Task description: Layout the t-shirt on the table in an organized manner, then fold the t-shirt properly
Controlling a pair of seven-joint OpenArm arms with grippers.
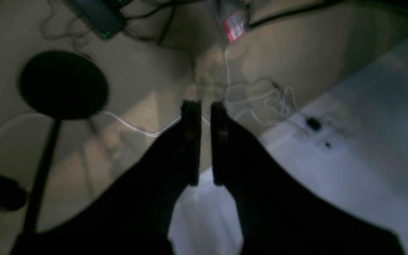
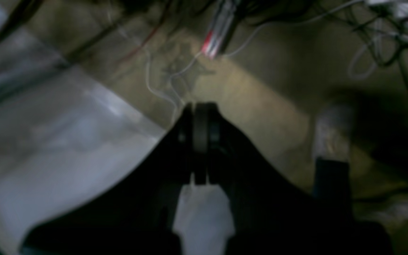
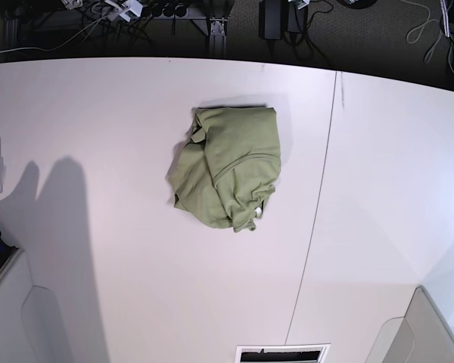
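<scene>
The t-shirt (image 3: 227, 167) lies crumpled in a loose heap on the tabletop (image 3: 121, 249), a little toward eleven o'clock from the middle of the base view. A thin dark seam (image 3: 318, 212) runs across the tabletop just off the heap's three o'clock side. Neither arm shows in that view. The left jaws (image 1: 204, 106) stand a narrow slit apart, holding nothing, over the tabletop edge and floor cables (image 1: 260, 102). The right jaws (image 2: 201, 106) are pressed together, empty, in a blurred view

crumpled t-shirt (image 3: 227, 167) on the table (image 3: 121, 249), just left of the seam line (image 3: 318, 204), toward the far edge
</scene>
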